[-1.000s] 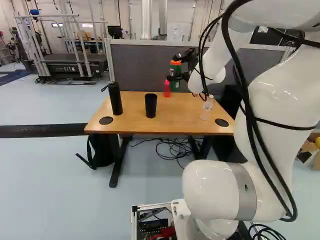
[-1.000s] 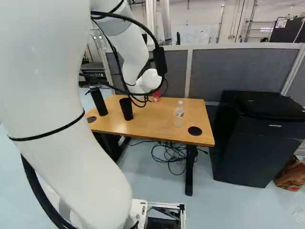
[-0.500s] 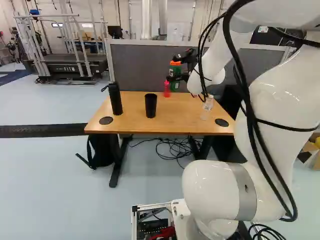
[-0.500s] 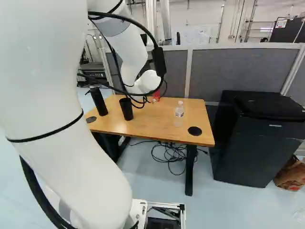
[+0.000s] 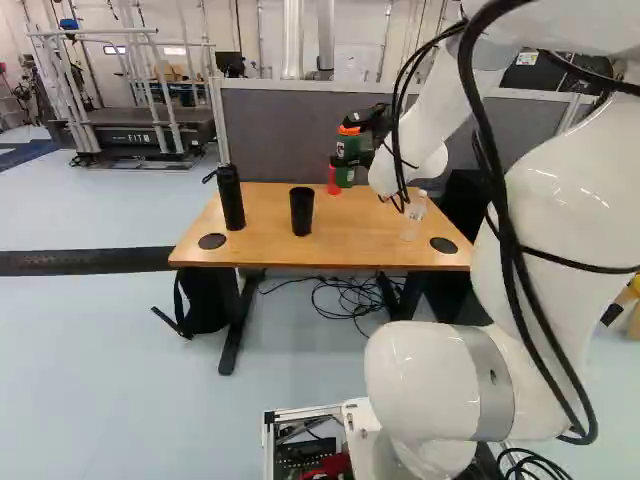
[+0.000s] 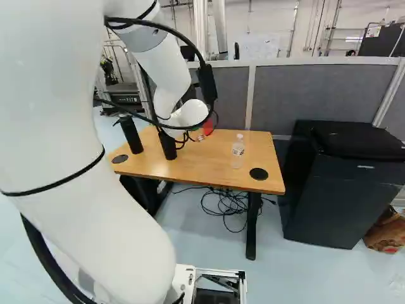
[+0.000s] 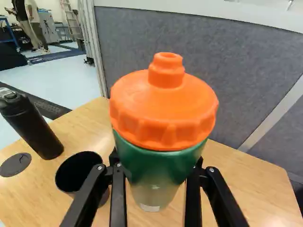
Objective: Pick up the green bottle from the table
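Green plastic bottle with a broad orange lid [image 7: 161, 163], upright at the far part of a wooden-topped table [image 5: 355, 238], in the grasp of a black two-fingered gripper [image 5: 345, 158]. Visible in the wrist view: one of the two black fingers [image 7: 118, 198] on each side of the green body, parted by about the bottle's breadth, with the lid above. Impossible to tell: contact between the bottle's base and the tabletop.

Toward the table's far edge, a small red bottle [image 5: 334, 184], partly hidden in the left base view. Also on the table, a clear plastic bottle with a white cap [image 6: 237, 152], a matte black open cup [image 5: 302, 212] and, nearer the table's left end in that same base view, a tall black lidded flask [image 5: 231, 198]. Set in the tabletop near its front corners, two round black discs [image 5: 212, 241].

Over the table from the right of the left base view, a glossy white arm [image 5: 560, 190] with looping black cables. Behind the table, a grey fabric partition [image 6: 323, 92]. Beneath it, tangled black cords [image 5: 345, 295]; by a table leg, a black backpack [image 5: 205, 305]. Beside the table in the right base view, a boxy black cabinet [image 6: 342, 196].
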Controlling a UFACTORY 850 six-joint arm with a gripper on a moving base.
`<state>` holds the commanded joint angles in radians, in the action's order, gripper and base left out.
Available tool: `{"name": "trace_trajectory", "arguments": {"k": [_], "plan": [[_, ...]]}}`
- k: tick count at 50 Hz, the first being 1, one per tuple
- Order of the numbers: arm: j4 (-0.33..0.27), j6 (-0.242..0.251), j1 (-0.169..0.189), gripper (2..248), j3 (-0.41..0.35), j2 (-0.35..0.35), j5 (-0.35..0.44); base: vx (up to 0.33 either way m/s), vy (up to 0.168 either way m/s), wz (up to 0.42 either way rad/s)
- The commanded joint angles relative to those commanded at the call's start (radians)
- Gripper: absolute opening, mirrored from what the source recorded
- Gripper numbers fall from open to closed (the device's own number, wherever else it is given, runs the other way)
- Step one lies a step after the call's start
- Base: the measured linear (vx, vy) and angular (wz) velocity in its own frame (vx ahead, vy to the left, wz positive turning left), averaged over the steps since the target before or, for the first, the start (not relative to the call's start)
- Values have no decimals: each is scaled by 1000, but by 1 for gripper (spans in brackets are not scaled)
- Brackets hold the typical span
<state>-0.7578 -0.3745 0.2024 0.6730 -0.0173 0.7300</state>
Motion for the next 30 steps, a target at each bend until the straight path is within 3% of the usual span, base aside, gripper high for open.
{"name": "trace_trajectory", "arguments": {"k": [30], "plan": [[225,111,-60,110,-174,88,42,0,0,0]]}}
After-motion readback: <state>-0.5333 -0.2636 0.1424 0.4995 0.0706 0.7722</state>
